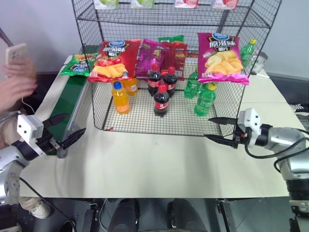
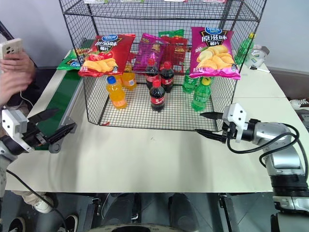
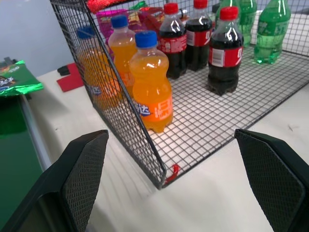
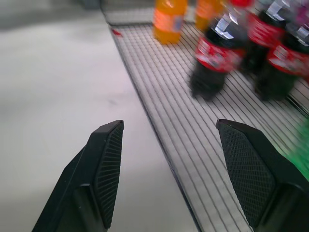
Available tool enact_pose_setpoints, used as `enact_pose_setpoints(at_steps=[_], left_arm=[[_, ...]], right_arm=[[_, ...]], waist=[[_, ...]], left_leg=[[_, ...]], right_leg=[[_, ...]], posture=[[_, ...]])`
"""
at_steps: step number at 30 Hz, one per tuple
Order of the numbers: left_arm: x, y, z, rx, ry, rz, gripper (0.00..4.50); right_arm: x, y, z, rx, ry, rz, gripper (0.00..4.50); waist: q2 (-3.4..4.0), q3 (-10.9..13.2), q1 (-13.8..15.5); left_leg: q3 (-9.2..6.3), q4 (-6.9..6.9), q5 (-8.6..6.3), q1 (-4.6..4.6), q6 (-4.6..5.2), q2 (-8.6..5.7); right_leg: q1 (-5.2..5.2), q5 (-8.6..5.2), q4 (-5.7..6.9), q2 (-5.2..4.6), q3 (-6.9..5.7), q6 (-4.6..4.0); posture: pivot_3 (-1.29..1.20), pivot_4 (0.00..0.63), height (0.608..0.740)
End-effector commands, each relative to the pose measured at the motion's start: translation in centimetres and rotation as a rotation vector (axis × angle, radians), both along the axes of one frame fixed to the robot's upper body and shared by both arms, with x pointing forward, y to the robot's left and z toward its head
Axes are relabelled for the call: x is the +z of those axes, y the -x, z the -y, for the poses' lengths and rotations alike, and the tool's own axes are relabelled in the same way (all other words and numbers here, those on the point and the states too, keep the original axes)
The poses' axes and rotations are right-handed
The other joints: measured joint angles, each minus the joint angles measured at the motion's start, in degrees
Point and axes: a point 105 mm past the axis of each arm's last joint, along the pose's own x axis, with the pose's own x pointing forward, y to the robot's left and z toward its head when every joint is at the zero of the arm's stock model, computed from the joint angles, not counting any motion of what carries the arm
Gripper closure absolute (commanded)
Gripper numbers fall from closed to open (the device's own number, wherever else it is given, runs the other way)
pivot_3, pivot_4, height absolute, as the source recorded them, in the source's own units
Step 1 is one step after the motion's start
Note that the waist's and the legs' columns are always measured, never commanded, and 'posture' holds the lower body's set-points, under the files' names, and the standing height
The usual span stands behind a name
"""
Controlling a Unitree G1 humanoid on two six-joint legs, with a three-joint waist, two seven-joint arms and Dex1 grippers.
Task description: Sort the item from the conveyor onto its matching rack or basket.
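Note:
The item, a glossy green crisp bag (image 1: 77, 65), lies on the far part of the conveyor (image 1: 67, 104), a dark green belt along the table's left side. To its right stands the rack (image 1: 169, 63), a tall black wire-mesh unit. My left gripper (image 1: 76, 122) hovers open by the conveyor's near end, well short of the bag, with nothing between its fingers. In the left wrist view the bag (image 3: 14, 77) shows beyond the rack's corner. My right gripper (image 1: 207, 128) is open and empty just in front of the rack's lower right edge, pointing left.
Orange (image 1: 120, 96), cola (image 1: 161, 100) and green soda bottles (image 1: 205, 99) stand on the rack's lowest tier. A red bag (image 1: 113, 60) and a magenta bag (image 1: 221, 58) hang on its front. A person's hands with a phone (image 1: 15, 53) are at far left. Cream table (image 1: 154, 164) lies between the grippers.

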Motion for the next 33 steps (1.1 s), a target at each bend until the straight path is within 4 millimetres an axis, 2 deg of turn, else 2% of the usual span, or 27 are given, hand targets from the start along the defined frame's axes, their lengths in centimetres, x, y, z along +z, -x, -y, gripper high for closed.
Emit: enact_pose_setpoints(at_steps=[1, 5, 9, 10, 13, 15, 18, 22, 27, 30, 33], left_arm=[[1.8, 0.7, -0.8, 0.045, -0.043, 0.09, 0.0], [2.0, 1.4, -1.7, 0.089, -0.066, 0.103, 0.0], [1.8, 2.5, -2.4, 0.139, -0.154, 0.129, 0.0], [1.6, 2.8, -2.6, 0.152, -0.214, 0.145, 0.0], [2.0, 3.5, -3.5, 0.21, -0.288, 0.184, 0.0], [1.7, 4.2, -3.8, 0.212, -0.405, 0.194, 0.0], [1.4, 4.9, -4.0, 0.2, -0.607, 0.23, 0.0], [1.2, 5.7, -4.6, 0.208, -0.795, 0.262, 0.0], [0.7, 6.6, -5.7, 0.261, -0.894, 0.272, 0.0], [-0.3, 7.2, -6.7, 0.289, -0.966, 0.246, 0.0], [-0.4, 7.3, -7.1, 0.321, -0.988, 0.266, 0.0]], right_arm=[[1.0, 0.1, -1.2, 0.043, -0.026, 0.023, 1.32], [1.7, 1.0, -3.1, 0.142, -0.138, -0.079, 1.32], [2.7, 1.5, -5.4, 0.243, -0.208, -0.098, 0.1], [2.6, 1.9, -6.1, 0.28, -0.22, -0.114, 0.01], [1.9, 2.2, -7.8, 0.323, -0.221, -0.11, 0.01], [1.5, 2.1, -8.5, 0.331, -0.198, -0.084, 0.01], [1.3, 1.9, -8.9, 0.337, -0.19, -0.069, 0.01], [1.5, 1.5, -9.4, 0.345, -0.196, -0.048, 0.01], [1.0, 1.4, -10.2, 0.361, -0.195, -0.047, 0.01], [1.1, 1.1, -10.6, 0.364, -0.204, -0.049, 0.01], [1.3, 0.9, -10.6, 0.366, -0.199, -0.038, 0.01]], waist=[[0.0, 0.0, 0.0], [0.0, 0.0, -0.1], [0.0, 0.0, -0.1], [-0.01, 0.0, -0.2], [-0.02, 0.0, -0.1], [-0.02, 0.0, -0.1], [-0.02, 0.0, 0.2], [-0.04, 0.0, 0.0], [-0.04, 0.0, -0.2], [-0.04, 0.0, -0.2], [-0.05, 0.0, -0.2]], left_leg=[[0.0, 0.0, 0.0, 0.0, 0.0, -0.01], [-0.01, -0.02, 0.0, 0.0, 0.01, 0.0], [-0.01, -0.02, -0.01, 0.0, 0.01, 0.01], [-0.02, -0.02, -0.01, 0.0, 0.01, 0.01], [-0.03, -0.09, -0.01, 0.0, 0.01, 0.02], [-0.03, -0.09, -0.01, -0.01, 0.01, 0.0], [-0.02, -0.09, -0.02, -0.05, 0.02, -0.05], [-0.02, -0.1, -0.02, -0.05, 0.02, -0.02], [-0.01, -0.16, -0.03, -0.06, 0.03, -0.02], [-0.01, -0.18, -0.03, -0.06, 0.03, -0.02], [-0.01, -0.18, -0.04, -0.06, 0.04, -0.02]], right_leg=[[0.0, 0.0, 0.0, -0.01, 0.0, 0.0], [-0.01, 0.0, 0.0, -0.02, -0.01, -0.01], [0.0, 0.0, -0.01, -0.03, 0.0, -0.01], [-0.01, -0.01, -0.01, -0.03, 0.0, -0.01], [-0.02, -0.01, -0.07, -0.04, -0.02, -0.02], [-0.02, -0.01, -0.07, -0.07, -0.02, -0.03], [-0.05, -0.01, -0.09, -0.13, -0.03, -0.03], [-0.06, -0.01, -0.1, -0.13, -0.04, -0.04], [-0.08, -0.02, -0.15, -0.13, -0.03, -0.04], [-0.08, -0.01, -0.15, -0.13, -0.04, -0.04], [-0.08, -0.01, -0.15, -0.14, -0.04, -0.04]], posture=[[0.0, 0.15, 0.739], [0.0, 0.15, 0.739], [0.0, 0.15, 0.739], [0.0, 0.15, 0.739], [0.0, 0.15, 0.739], [0.0, 0.15, 0.739], [0.0, 0.15, 0.739], [0.0, 0.15, 0.739], [0.0, 0.15, 0.739], [0.0, 0.15, 0.739], [0.0, 0.15, 0.739]])
